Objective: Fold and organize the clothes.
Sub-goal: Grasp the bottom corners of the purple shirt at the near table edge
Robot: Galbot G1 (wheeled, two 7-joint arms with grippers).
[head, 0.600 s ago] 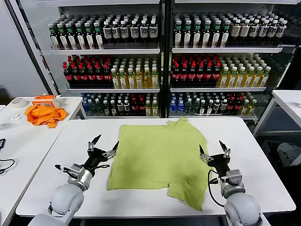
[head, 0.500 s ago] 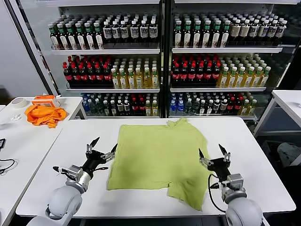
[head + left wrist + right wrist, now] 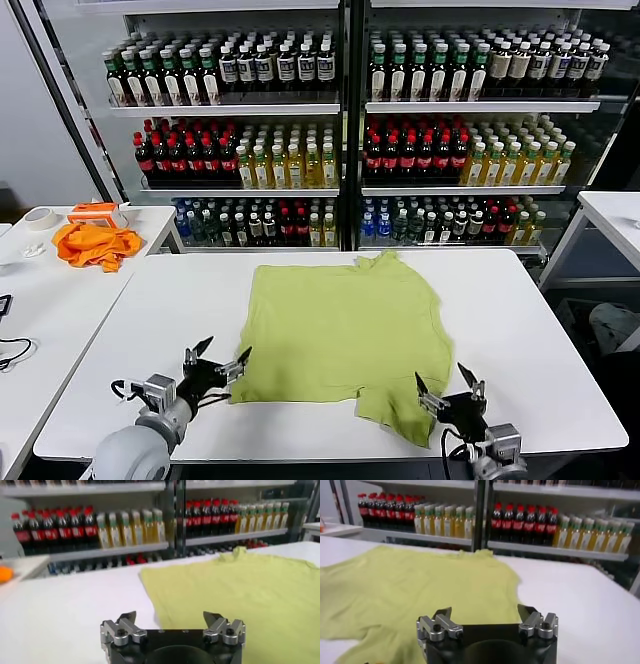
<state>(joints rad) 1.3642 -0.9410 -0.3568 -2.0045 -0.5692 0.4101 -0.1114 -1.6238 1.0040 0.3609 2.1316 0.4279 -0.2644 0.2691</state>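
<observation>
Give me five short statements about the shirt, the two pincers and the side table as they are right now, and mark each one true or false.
1. The lime-green T-shirt lies spread on the white table. True.
2. The left pincer is shut on the shirt's edge. False: it is open, beside the shirt's near-left corner, holding nothing.
3. The right pincer is open near the shirt's near-right corner. True.
4. The orange cloth lies on top of the T-shirt. False: it is on a separate side table to the left.
5. Bottle shelves stand behind the table. True.
</observation>
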